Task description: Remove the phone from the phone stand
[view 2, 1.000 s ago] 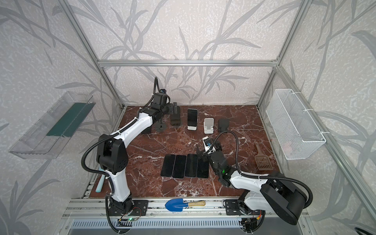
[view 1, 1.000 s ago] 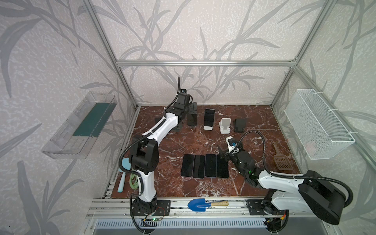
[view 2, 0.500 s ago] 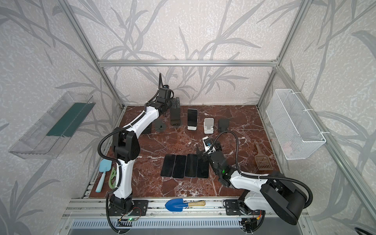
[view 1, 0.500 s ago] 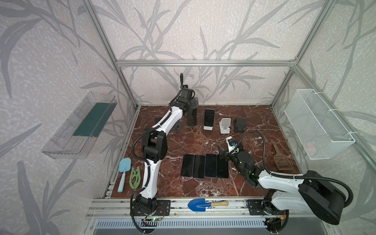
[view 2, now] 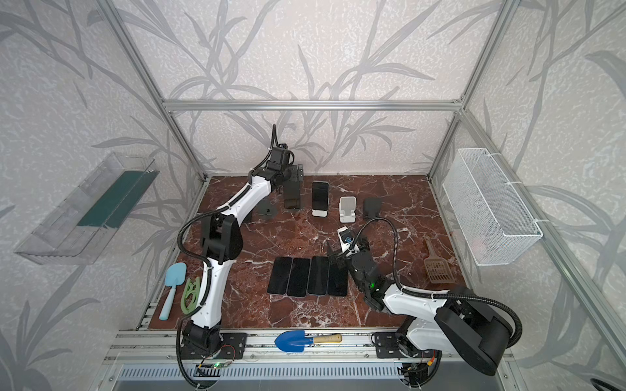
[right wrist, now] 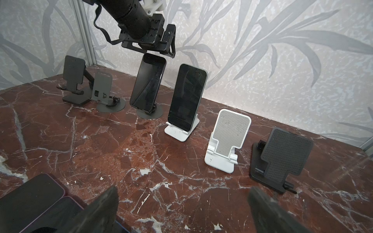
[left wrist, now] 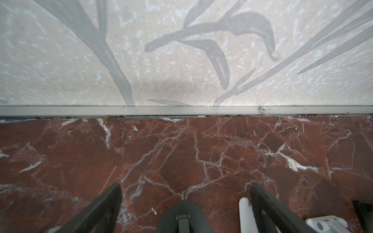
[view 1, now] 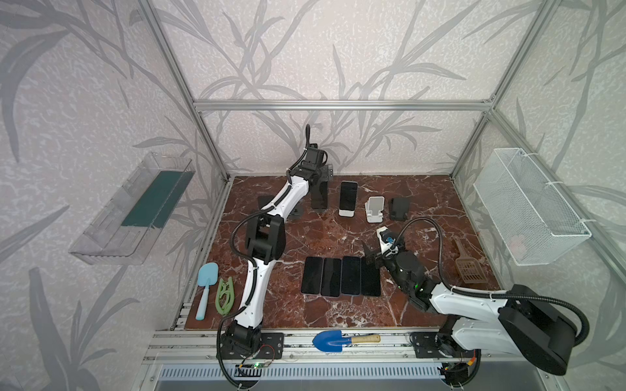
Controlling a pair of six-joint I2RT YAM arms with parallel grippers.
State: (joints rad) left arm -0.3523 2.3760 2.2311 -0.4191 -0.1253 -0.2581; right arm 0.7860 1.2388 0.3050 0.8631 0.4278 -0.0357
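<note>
The phone [right wrist: 148,82] leans on its round-based stand [right wrist: 150,114] at the back of the counter [right wrist: 101,141], left pincer [left wrist: 186,187] spread just above its top edge; right pincer [right wrist: 183,191] gapes, idle. We fear a skewed pinch tips it or drags the stand into the neighbouring phone [right wrist: 187,96]. Whether the jaws flank it, we cannot tell.

- Tabletop [view 1: 338,233]: red-brown marble, white veining.
- Walls [view 1: 338,50]: pale grey, darker grey leaf print.
- Phone [right wrist: 148,82] — black glass; its round-based stand [right wrist: 151,115] dark grey.
- Neighbouring stand [right wrist: 177,134] white; end stand [right wrist: 282,157] black, dotted texture.
- Trowel [view 1: 327,341] — blue blade, tan handle.
- Scoop [view 1: 469,267] brown; basket [view 1: 528,203] white mesh.
</note>
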